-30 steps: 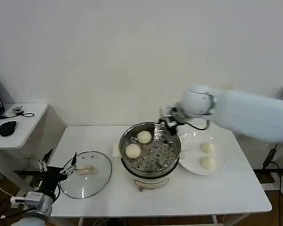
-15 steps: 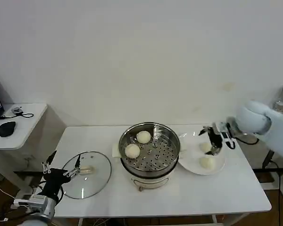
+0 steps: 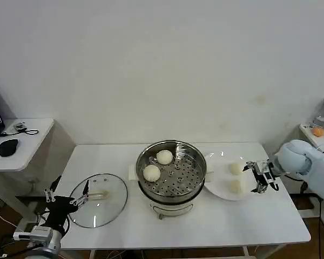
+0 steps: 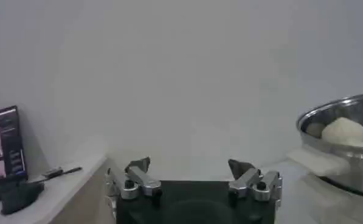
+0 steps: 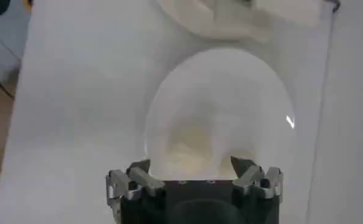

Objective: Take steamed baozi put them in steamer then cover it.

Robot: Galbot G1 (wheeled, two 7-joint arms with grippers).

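a steel steamer sits mid-table with 2 steamed baozi on its tray, and 2 more lie on a white plate beside it. the right gripper hovers, fingers apart, at that plate's far edge. the left gripper, fingers spread, waits by the glass cover lying flat on the table.

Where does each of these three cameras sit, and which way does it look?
Head view: high, looking down at the white table; both grippers show.
Left wrist view: behind the open left gripper, facing the blank wall, with the shiny steel steamer at the right edge.
Right wrist view: behind the open right gripper, over the white plate.
Head and left wrist views share the steamer.
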